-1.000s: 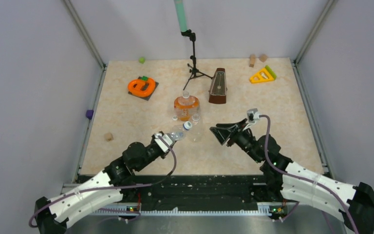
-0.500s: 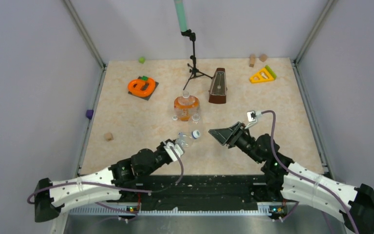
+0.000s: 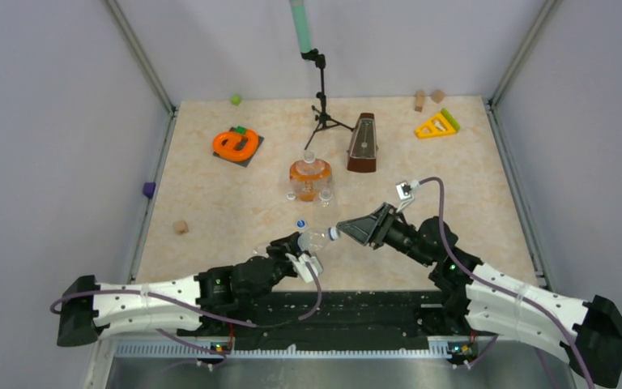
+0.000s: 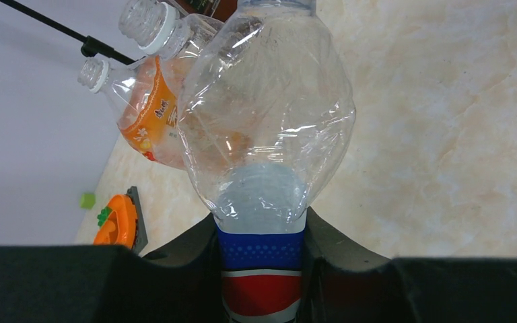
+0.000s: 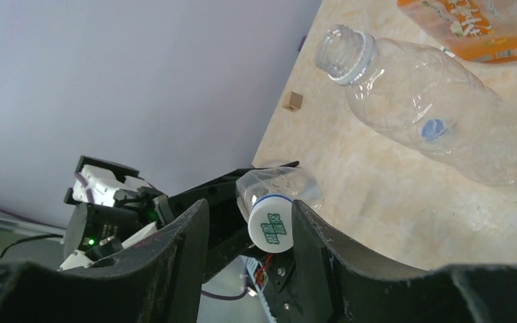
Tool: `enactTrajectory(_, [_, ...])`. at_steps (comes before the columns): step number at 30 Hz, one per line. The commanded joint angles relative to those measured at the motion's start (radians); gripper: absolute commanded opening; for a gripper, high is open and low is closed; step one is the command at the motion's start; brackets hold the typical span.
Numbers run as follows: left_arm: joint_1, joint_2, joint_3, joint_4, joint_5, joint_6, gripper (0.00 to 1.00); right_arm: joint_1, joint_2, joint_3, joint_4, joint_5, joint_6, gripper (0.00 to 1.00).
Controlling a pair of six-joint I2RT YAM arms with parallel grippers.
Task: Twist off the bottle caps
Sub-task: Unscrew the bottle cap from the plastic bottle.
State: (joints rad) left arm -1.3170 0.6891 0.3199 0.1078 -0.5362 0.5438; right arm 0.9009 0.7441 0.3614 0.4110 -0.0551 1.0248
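We are holding the bottle with the blue label (image 4: 261, 269) in our left claw (image 4: 259, 235), which is pinching it tight around the label. The bottle is lying sideways over the table (image 3: 470, 186), close to our front edge. Its white cap (image 5: 272, 227) is pointing at our right claw (image 3: 345, 231). That claw is spread, and the cap is still just beyond its fingertips. A blue cap (image 3: 300, 222) is lying on the table just beside the bottle. The orange bottle (image 3: 309, 177) is standing farther back.

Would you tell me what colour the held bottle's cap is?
The cap is white with green print; right wrist view.
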Motion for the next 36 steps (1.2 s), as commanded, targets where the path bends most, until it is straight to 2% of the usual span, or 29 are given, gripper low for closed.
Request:
enactTrajectory(1, [-0.028,0.028,0.023,0.093,-0.090,0.055,0.00,0.002,0.041,0.035,0.030,-0.035,0.018,0.48])
enactTrajectory(7, [-0.035,0.040,0.019,0.132,-0.120,0.083,0.00,0.002,0.059,0.047,-0.007,-0.024,0.009,0.48])
enactTrajectory(17, [-0.039,0.040,0.018,0.143,-0.122,0.101,0.00,0.002,0.079,0.045,0.055,-0.076,0.019,0.48])
enactTrajectory(23, [-0.042,0.052,0.024,0.141,-0.116,0.103,0.00,0.002,0.085,0.040,0.062,-0.071,0.015,0.39])
enactTrajectory(30, [-0.045,0.061,0.018,0.141,-0.101,0.093,0.00,0.002,0.108,0.034,0.084,-0.066,0.019,0.42])
enactTrajectory(36, [-0.045,0.063,0.015,0.139,-0.103,0.087,0.00,0.002,0.110,0.027,0.087,-0.057,0.012,0.25])
